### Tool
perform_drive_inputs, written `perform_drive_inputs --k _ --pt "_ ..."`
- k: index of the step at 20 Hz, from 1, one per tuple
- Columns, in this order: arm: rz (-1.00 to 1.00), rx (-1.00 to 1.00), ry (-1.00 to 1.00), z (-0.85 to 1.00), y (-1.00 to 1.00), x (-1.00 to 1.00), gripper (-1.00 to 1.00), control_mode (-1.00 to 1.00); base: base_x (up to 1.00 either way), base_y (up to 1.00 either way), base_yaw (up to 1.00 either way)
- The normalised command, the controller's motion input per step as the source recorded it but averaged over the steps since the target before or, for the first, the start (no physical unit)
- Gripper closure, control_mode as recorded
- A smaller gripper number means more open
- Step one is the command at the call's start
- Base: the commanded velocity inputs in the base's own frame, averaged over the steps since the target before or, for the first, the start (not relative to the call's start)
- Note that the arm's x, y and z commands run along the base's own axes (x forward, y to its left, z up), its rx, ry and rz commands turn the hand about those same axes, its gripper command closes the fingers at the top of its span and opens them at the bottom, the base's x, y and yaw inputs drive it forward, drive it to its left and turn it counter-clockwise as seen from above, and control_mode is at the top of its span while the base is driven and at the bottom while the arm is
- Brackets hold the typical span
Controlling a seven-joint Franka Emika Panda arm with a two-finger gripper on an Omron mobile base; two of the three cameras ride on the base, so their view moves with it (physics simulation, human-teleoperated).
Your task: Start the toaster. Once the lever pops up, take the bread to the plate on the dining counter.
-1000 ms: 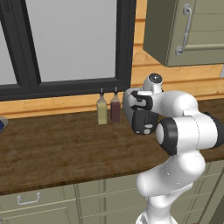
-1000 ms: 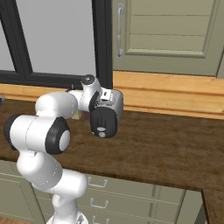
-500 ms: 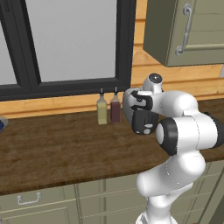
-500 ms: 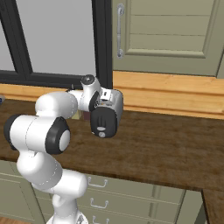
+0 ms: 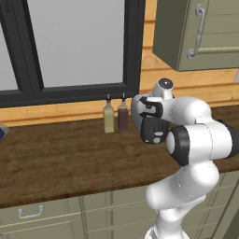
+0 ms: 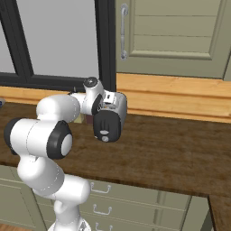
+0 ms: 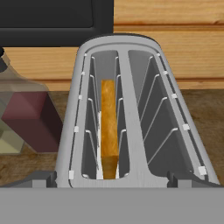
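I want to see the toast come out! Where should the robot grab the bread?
By its top edge, coming straight down from above. The bread stands on edge, deep in the left slot of the toaster, with wire guides close on both faces. One of the fingers should go on each flat face, in line with the slot.

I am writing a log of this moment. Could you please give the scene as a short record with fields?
toaster: silver, two slots, seen from above in the hand view
bread: stands upright in the left slot, golden edge showing
bottles: two, beside the toaster at the window wall
counter: dark wood top with handled cabinets below
tool: open, holds nothing
plate: not seen
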Motion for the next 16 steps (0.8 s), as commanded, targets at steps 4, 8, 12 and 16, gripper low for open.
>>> perform_drive_inputs --k 4,8,12,16 --pt "0.00 0.00 0.00 0.00 0.00 0.00 -1.00 -1.00 0.00 0.00 0.00" --pt "0.00 0.00 0.00 0.00 0.00 0.00 -1.00 -1.00 0.00 0.00 0.00" --pt "0.00 0.00 0.00 0.00 0.00 0.00 -1.00 -1.00 0.00 0.00 0.00" --pt "0.00 0.00 0.00 0.00 0.00 0.00 -1.00 -1.00 0.00 0.00 0.00"
